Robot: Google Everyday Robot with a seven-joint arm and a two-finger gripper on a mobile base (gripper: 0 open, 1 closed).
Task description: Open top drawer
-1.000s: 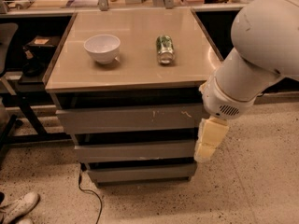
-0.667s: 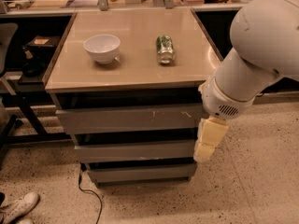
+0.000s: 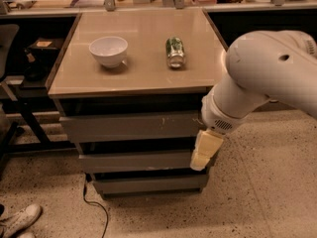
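Fingers (image 3: 207, 145) cream-coloured, hanging downward as one block off the white arm (image 3: 262, 78); cannot tell whether spread or pressed together. Gripper (image 3: 199, 163) below the right front corner of the surface (image 3: 148, 78), tips in front of the right end of the middle drawer (image 3: 136, 161). Cannot tell whether touching it.

Top drawer (image 3: 131, 127) directly under the front edge of the surface, with a dark gap between. Long axis running left to right, parallel to that front edge; flat front facing the camera. Grey, without a handle, widest and tallest of the three fronts. Small white scuff marks (image 3: 163, 122) right of centre. Right end just beside the arm's wrist, above the fingers. Bottom drawer (image 3: 148, 184) lowest, narrower and cleaner.

On the surface: white bowl (image 3: 108, 50) upright toward the left edge; green can (image 3: 175, 52) on its side right of centre, pointing front to back, well apart from the bowl.

On the speckled floor: dark cable (image 3: 94, 202) trailing from under the drawers, white shoe (image 3: 20, 219) at lower left.
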